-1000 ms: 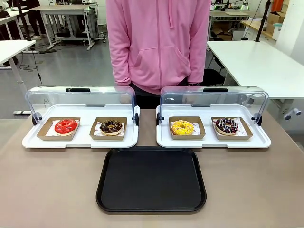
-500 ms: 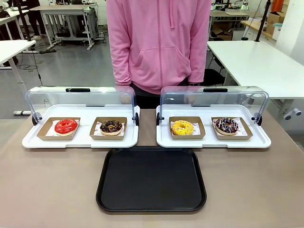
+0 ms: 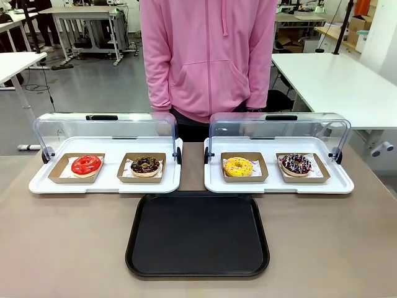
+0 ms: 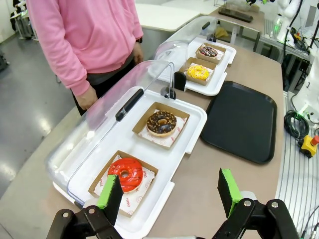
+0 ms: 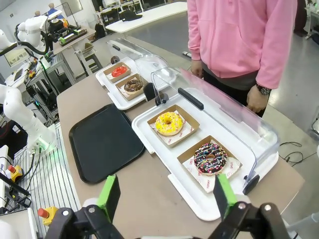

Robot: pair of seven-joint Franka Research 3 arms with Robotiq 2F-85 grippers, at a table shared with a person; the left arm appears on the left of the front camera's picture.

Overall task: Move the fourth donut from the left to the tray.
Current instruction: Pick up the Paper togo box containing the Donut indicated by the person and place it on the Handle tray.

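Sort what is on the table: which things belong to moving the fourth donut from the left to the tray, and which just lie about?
Job: chocolate-iced ring donut with pink-and-white sprinkles; flat black rectangular plastic tray.
Lying about: red-iced ring donut; crumb-topped chocolate donut; yellow-iced donut.

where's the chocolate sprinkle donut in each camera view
Front view: sprinkle donut far right, in the right white case.
Left wrist view: near the top, right of centre, farthest donut.
Right wrist view: lower right of centre, nearest donut.
Shared landmark: the yellow donut next to it in the same case.
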